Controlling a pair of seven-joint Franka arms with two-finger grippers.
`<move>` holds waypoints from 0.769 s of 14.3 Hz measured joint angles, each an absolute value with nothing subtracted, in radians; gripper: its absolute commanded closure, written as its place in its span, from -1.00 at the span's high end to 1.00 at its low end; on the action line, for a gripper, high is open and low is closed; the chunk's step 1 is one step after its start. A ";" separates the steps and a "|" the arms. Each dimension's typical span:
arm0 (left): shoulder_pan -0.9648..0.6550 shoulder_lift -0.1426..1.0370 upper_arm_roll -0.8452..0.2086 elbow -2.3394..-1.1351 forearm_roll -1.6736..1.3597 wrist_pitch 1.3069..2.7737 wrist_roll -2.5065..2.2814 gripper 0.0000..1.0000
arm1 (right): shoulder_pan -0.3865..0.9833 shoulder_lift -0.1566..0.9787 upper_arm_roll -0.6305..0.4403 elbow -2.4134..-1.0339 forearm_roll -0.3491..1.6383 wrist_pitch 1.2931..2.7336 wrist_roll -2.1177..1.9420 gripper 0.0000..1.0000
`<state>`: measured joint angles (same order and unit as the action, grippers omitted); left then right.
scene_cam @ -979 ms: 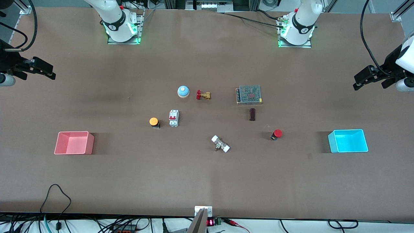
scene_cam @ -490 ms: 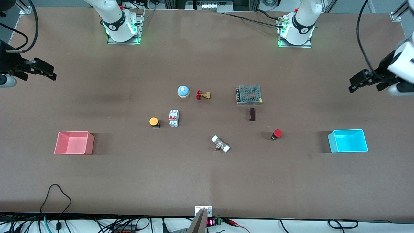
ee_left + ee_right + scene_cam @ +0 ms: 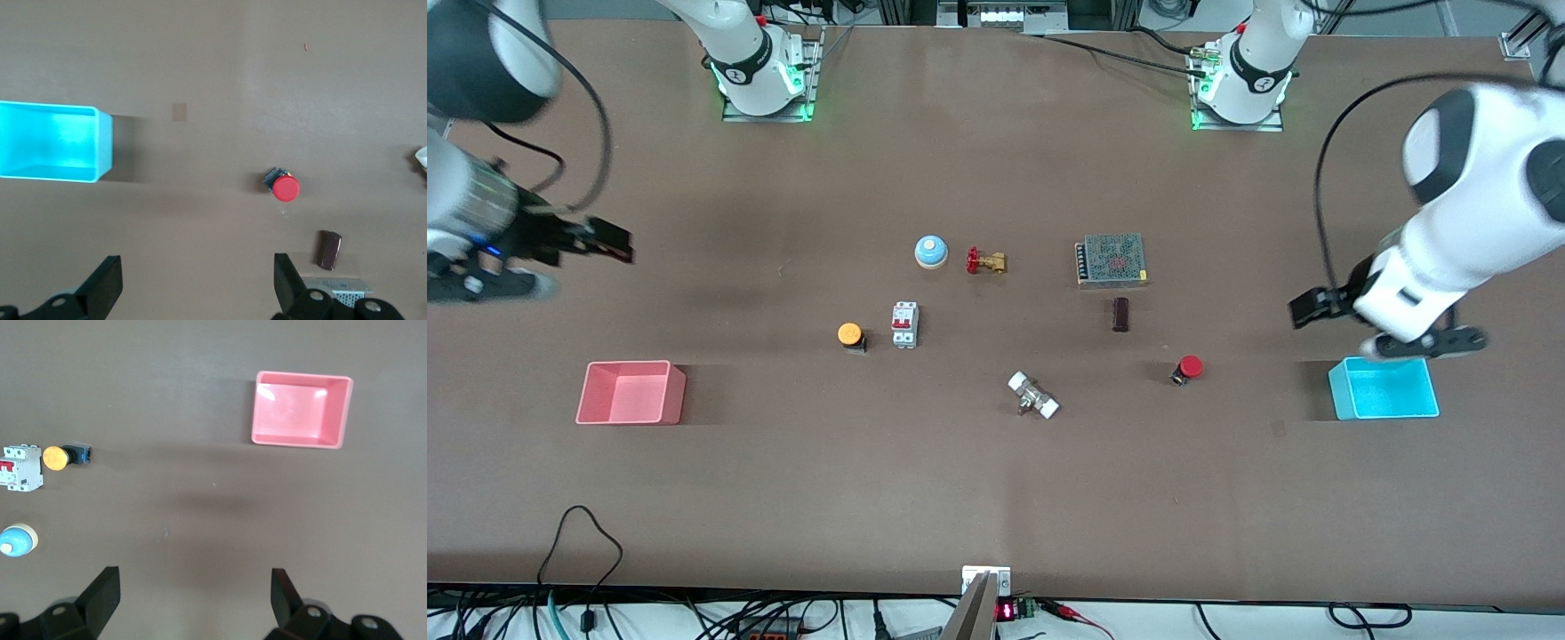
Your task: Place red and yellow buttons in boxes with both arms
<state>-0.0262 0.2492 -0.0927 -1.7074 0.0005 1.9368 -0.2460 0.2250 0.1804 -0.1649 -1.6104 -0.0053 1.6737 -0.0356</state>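
The red button lies on the table toward the left arm's end, with the cyan box beside it nearer that end. The yellow button lies near the middle, and the pink box sits toward the right arm's end. My left gripper is open and empty over bare table, between the red button and the cyan box; its own view shows it wide open. My right gripper is open and empty over bare table. Its view shows the pink box and the yellow button.
A white breaker stands beside the yellow button. A blue dome, a brass valve and a mesh power supply lie farther from the camera. A dark block and a white fitting lie near the middle.
Both arms have swung in over the table. My left gripper has come down toward the cyan box. My right gripper has moved a little toward the middle. Nothing on the table moved.
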 measured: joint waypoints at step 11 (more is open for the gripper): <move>-0.141 0.528 -0.105 -1.710 -0.012 2.219 -0.457 1.00 | 0.465 0.496 -0.158 -1.616 0.080 1.946 0.109 1.00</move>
<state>-0.1411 0.5277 -0.1050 -1.7100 -0.0124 2.2188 -0.4567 0.4651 0.4958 -0.1576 -1.6156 0.0802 1.9465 0.1092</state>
